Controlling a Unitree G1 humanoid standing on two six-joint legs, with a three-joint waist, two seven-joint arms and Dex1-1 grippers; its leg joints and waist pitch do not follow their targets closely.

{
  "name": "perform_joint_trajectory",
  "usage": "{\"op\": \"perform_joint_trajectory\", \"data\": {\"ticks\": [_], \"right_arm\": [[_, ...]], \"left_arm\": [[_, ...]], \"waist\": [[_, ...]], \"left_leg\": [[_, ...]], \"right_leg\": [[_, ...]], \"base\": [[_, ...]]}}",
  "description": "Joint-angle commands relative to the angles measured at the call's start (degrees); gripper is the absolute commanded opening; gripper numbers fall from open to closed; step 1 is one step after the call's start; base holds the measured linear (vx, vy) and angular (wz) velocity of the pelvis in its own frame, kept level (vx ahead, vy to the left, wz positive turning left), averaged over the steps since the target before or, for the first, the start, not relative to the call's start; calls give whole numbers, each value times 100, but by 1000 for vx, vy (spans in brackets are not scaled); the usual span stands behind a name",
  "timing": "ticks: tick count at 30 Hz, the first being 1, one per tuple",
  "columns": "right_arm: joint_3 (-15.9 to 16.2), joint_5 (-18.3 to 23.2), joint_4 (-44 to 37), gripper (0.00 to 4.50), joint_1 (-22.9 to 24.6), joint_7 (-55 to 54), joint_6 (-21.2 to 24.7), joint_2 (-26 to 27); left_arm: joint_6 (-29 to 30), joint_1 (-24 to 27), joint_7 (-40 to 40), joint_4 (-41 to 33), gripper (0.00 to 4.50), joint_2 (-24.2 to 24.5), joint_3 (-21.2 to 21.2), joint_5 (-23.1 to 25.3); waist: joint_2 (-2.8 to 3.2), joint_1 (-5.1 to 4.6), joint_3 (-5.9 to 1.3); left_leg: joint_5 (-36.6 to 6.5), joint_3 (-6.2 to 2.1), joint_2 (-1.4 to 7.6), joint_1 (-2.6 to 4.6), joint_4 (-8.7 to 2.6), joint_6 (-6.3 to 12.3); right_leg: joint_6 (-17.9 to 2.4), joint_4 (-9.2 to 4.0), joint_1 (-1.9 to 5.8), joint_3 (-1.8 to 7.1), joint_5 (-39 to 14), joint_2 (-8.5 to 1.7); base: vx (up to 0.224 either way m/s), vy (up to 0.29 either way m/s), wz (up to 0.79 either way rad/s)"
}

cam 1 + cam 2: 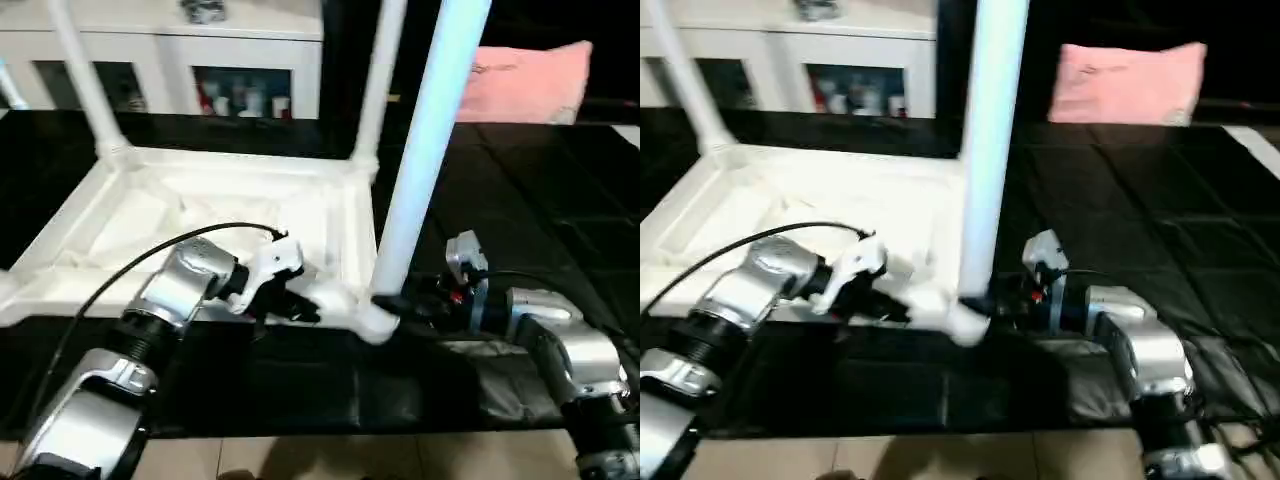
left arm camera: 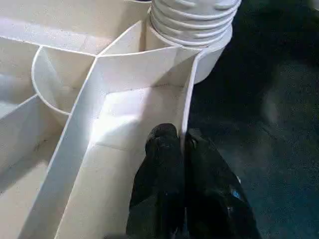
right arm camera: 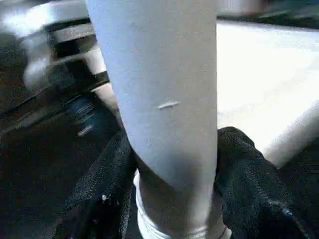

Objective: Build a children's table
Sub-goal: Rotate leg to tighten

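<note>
The children's table lies upside down on a black mat, its white tabletop (image 1: 150, 215) showing the ribbed underside. Two white legs (image 1: 85, 90) (image 1: 375, 90) stand in the far corner sockets. A third leg (image 1: 430, 130) rises nearly upright from the near right corner socket (image 1: 372, 322); in the left wrist view its threaded end (image 2: 192, 20) sits in that socket. My right gripper (image 1: 395, 303) is shut around this leg just above the socket, one black finger (image 3: 99, 189) on each side. My left gripper (image 2: 182, 144) pinches the tabletop's thin near rim beside that corner.
A white cabinet with glass doors (image 1: 250, 70) stands at the back. A pink pillow (image 1: 525, 85) lies at the back right. Black mat (image 1: 520, 190) spreads to the right of the tabletop, and a strip of light floor (image 1: 300, 460) runs along the near edge.
</note>
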Motion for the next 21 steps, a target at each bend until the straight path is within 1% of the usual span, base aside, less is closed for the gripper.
{"op": "perform_joint_trajectory", "data": {"ticks": [1, 2, 3, 4, 5, 6, 7, 8, 9, 10, 11, 12, 13, 14, 15, 16, 17, 18, 20, 21], "right_arm": [[386, -212, 406, 204, -23, -677, 181, 484], [360, -404, 677, 204, -156, -1285, 126, 755], [357, -475, 805, 204, -234, -1529, 112, 881], [357, -475, 805, 204, -234, -1529, 112, 881], [314, -636, 1180, 204, -486, -2117, 73, 1127], [279, -693, 1382, 204, -629, -2390, 63, 1228], [279, -693, 1382, 201, -629, -2390, 63, 1228], [253, -732, 1500, 201, -717, -2564, 58, 1291], [144, -736, 1867, 200, -1003, -2947, -34, 1420], [119, -725, 1929, 200, -1055, -3005, -52, 1440], [-5, -674, 2229, 199, -1307, -3284, -143, 1540], [-52, -663, 2297, 199, -1369, -3353, -158, 1568], [-301, -668, 2668, 199, -1720, -3757, -272, 1715], [-374, -720, 2752, 199, -1814, -3874, -319, 1749], [-377, -727, 2755, 199, -1818, -3881, -322, 1750], [-391, -760, 2769, 199, -1837, -3913, -337, 1756], [-424, -754, 2780, 199, -1842, -3907, -350, 1764], [-443, -734, 2753, 199, -1809, -3864, -366, 1755], [-466, -729, 2806, 269, -1821, -3871, -420, 1759], [-421, -741, 2736, 272, -1751, -3785, -484, 1735]], "left_arm": [[335, -315, 947, -425, 0, -430, 572, -317], [505, -408, 1389, -408, 0, -670, 698, -301], [571, -450, 1580, -392, 0, -781, 742, -301], [571, -450, 1580, -392, 0, -781, 742, -301], [630, -553, 2023, -274, 0, -1016, 835, -279], [615, -591, 2172, -216, 0, -1104, 841, -253], [615, -591, 2172, -216, 0, -1104, 841, -253], [615, -613, 2258, -190, 0, -1154, 839, -235], [568, -643, 2418, -133, 0, -1246, 804, -170], [557, -646, 2433, -125, 0, -1256, 795, -158], [505, -660, 2507, -87, 0, -1301, 749, -102], [502, -659, 2522, -90, 0, -1303, 735, -81], [496, -643, 2605, -111, 0, -1280, 653, 51], [510, -627, 2624, -129, 0, -1235, 629, 105], [512, -626, 2626, -131, 0, -1231, 628, 109], [521, -620, 2636, -139, 0, -1213, 625, 127], [512, -610, 2650, -135, 0, -1171, 614, 152], [486, -592, 2640, -121, 0, -1121, 615, 161], [472, -585, 2671, -102, 0, -1092, 611, 154], [407, -570, 2641, -46, 0, -1017, 600, 155]], "waist": [[-2, 40, -431], [-3, -9, -445], [-21, -71, -435], [-14, -80, -438], [15, -93, -433], [14, -118, -430], [19, -109, -421], [31, -95, -425], [35, -92, -432], [40, -111, -432], [43, -113, -434], [51, -111, -427], [13, -118, -435], [27, -137, -441], [29, -146, -433], [37, -133, -442], [24, -118, -451], [30, -112, -451], [32, -102, -450], [58, -98, -449]], "left_leg": [[-631, -45, 121, -62, -369, 138], [-621, -44, 103, -68, -355, 163], [-619, -41, 91, -77, -353, 195], [-613, -35, 84, -69, -347, 218], [-640, -29, 81, -61, -342, 281], [-669, -30, 79, -55, -342, 296], [-724, -19, 71, -28, -343, 316], [-724, -26, 83, -37, -348, 339], [-697, -36, 96, -38, -354, 335], [-712, -43, 104, -45, -362, 322], [-773, -42, 112, -27, -361, 298], [-826, -41, 109, -19, -363, 293], [-828, -34, 118, -13, -359, 291], [-745, -58, 124, -45, -375, 267], [-720, -40, 114, -36, -363, 282], [-642, -37, 121, -37, -361, 319], [-558, -33, 129, -35, -362, 357], [-513, -34, 134, -35, -362, 374], [-480, -27, 137, -35, -361, 407], [-511, -29, 134, -35, -362, 405]], "right_leg": [[-600, -466, 386, 347, -1983, -398], [-636, -478, 400, 333, -1938, -388], [-666, -482, 398, 330, -1939, -378], [-672, -486, 399, 327, -1941, -376], [-676, -504, 391, 335, -1960, -374], [-683, -514, 381, 327, -1994, -363], [-659, -538, 363, 328, -2077, -356], [-629, -537, 375, 334, -2057, -359], [-645, -519, 374, 338, -1989, -367], [-675, -500, 373, 335, -1940, -365], [-711, -499, 359, 342, -1892, -370], [-720, -512, 367, 337, -1905, -366], [-737, -502, 355, 355, -1859, -381], [-781, -447, 380, 354, -1748, -381], [-799, -458, 372, 363, -1655, -376], [-844, -426, 382, 380, -1475, -380], [-901, -393, 385, 390, -1282, -378], [-933, -383, 387, 393, -1198, -379], [-1003, -368, 391, 398, -1074, -386], [-1001, -368, 393, 396, -1086, -388]], "base": [[0, 0, 0], [0, 0, 0], [0, 0, 0], [0, 0, 0], [0, 0, 0], [0, 0, 0], [0, 0, 0], [0, 0, 0], [0, 0, 0], [0, 0, 0], [0, 0, 0], [0, 0, 0], [0, 0, 0], [0, 0, 0], [0, 0, 0], [0, 0, 0], [0, 0, 0], [0, 0, 0], [0, 0, 0], [0, 0, 0]]}}
